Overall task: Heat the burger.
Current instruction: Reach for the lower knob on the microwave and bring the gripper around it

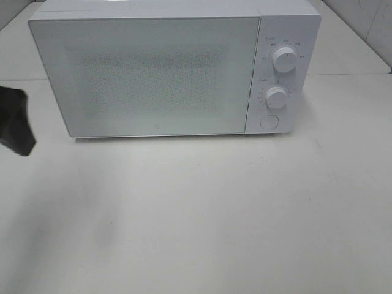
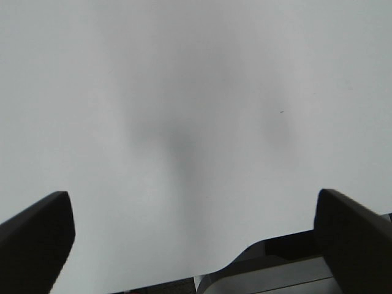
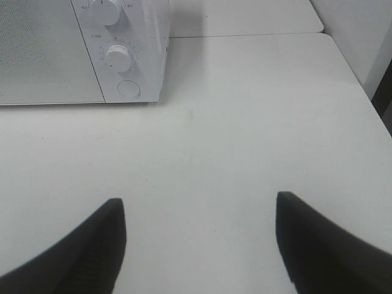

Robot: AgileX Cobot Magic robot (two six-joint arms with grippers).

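Note:
The burger is out of view in every frame. A white microwave (image 1: 159,70) stands at the back of the table with its door shut; its two knobs and round button sit on the right panel (image 1: 277,92), and the right wrist view shows it too (image 3: 79,49). My left gripper (image 2: 195,239) is open over bare white tabletop, nothing between its dark fingers (image 2: 37,239). In the high view only a dark part of the left arm (image 1: 15,119) shows at the left edge. My right gripper (image 3: 199,242) is open and empty, in front of and to the right of the microwave.
The white table (image 1: 202,208) stretches in front of the microwave. A seam runs across the tabletop behind the microwave's right side (image 1: 349,73). The table's right edge and a dark gap show in the right wrist view (image 3: 383,92).

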